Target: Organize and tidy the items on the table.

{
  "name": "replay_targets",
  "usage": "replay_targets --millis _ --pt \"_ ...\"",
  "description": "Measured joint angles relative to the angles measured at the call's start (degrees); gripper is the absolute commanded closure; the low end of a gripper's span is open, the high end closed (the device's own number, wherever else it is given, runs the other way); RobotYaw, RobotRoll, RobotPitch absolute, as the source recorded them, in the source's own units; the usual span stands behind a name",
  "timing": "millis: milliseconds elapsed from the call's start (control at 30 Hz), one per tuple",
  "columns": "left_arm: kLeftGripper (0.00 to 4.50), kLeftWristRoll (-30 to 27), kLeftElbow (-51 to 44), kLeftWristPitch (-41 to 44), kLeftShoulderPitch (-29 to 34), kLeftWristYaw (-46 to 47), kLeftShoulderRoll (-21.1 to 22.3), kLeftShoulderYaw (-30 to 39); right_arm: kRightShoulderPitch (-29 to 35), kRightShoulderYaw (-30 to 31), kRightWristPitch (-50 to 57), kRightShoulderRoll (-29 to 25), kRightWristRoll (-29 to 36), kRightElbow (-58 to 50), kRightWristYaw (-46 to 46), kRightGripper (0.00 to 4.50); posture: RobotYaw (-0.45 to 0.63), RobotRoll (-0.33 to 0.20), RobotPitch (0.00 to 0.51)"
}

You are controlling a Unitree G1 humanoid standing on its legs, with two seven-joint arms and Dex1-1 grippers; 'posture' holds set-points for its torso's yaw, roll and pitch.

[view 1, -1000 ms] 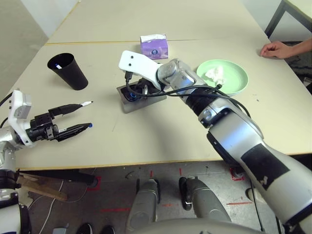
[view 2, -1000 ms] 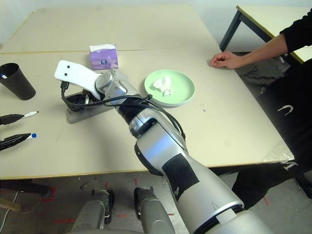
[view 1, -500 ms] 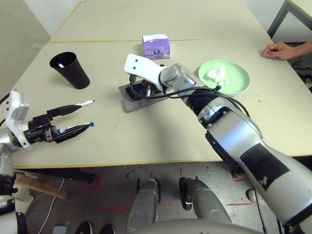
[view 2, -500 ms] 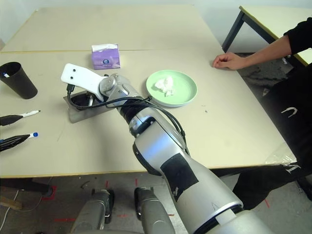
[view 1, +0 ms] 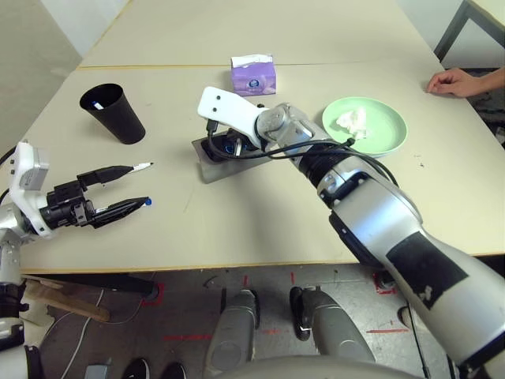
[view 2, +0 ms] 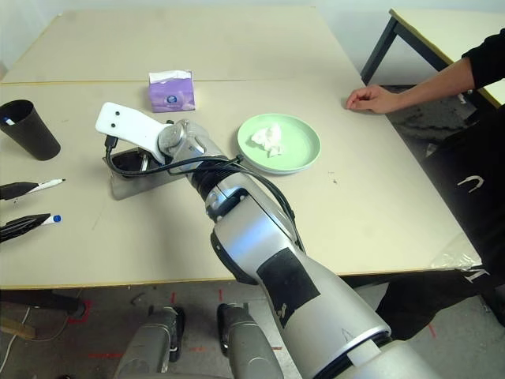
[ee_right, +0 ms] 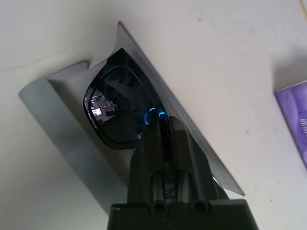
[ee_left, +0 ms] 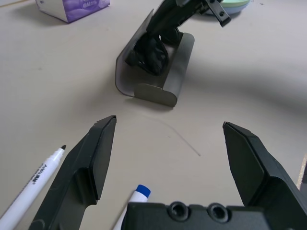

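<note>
Two markers lie beside your left gripper (view 1: pixel 118 189), whose fingers stand spread wide with nothing between them: the black-capped marker (view 1: pixel 132 168) sits along the far finger, the blue-capped marker (ee_left: pixel 132 201) pokes out at the near finger. Beyond that hand you have a black cup (view 1: pixel 113 113) standing upright on the table (view 1: pixel 237 229). Toward the centre, your right gripper (ee_right: pixel 160 136) reaches down into the open grey glasses case (ee_left: pixel 168 81), fingers pinched together on the black sunglasses (ee_right: pixel 120 108), which rest inside the case's trough. Just past that hand stands a purple tissue box (view 1: pixel 252 75). To its right you see the light-green plate (view 1: pixel 379 138) carrying the crumpled white tissue (view 1: pixel 353 121). At the far right edge a person's hand (view 1: pixel 450 80) rests on the tabletop.
</note>
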Motion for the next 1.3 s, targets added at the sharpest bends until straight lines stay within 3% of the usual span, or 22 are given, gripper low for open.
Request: replay_targets --millis 533,667,967,1300 --pt "0.0 1.73 5.55 -3.28 -3.29 -2.0 -1.38 -0.74 3.14 0.04 4.36 -0.08 -0.31 -3.82 4.44 4.48 0.1 0.0 0.193" --pt "0.0 1.86 5.35 -3.19 -3.37 -1.88 -1.64 -0.85 3.14 0.02 5.26 -0.08 -0.3 -4.37 5.08 3.28 0.1 0.0 0.192" --pt "0.0 1.97 4.26 -2.77 -3.59 -0.99 -2.14 -1.33 2.58 -0.52 5.62 -0.4 -0.29 -4.54 5.25 0.02 0.1 0.0 0.191" --pt "0.0 2.18 4.3 -2.66 -4.83 -0.8 -2.63 -2.0 0.72 -1.83 10.37 -2.5 1.03 -10.84 12.27 0.02 0.07 0.0 0.185"
